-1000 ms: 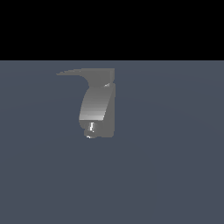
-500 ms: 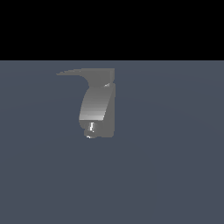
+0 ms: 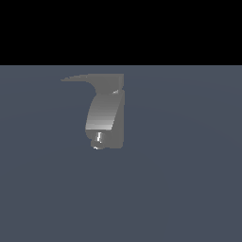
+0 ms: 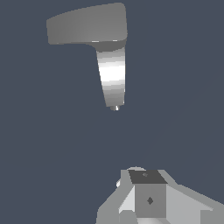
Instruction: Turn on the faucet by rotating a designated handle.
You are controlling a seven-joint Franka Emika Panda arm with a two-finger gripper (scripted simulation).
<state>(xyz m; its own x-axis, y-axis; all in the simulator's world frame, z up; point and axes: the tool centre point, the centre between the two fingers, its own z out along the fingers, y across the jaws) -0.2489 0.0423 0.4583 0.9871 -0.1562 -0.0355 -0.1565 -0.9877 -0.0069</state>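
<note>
The faucet [image 3: 105, 113] is a grey fixture with a thick curved spout body, standing on the flat grey ground. A small glint shows at its lower end. Its handle [image 3: 78, 78] is a thin flat lever that tapers to a point toward the exterior view's left. In the wrist view the faucet [image 4: 112, 74] lies ahead, with the handle [image 4: 76, 26] showing as a broad flat bar. My gripper [image 4: 148, 192] is well short of the faucet and touches nothing. Its fingers read as one block with no gap. The gripper is out of the exterior view.
Flat grey-blue ground [image 3: 189, 179] surrounds the faucet on all sides. A black band fills the upper part of the exterior view. No other objects show.
</note>
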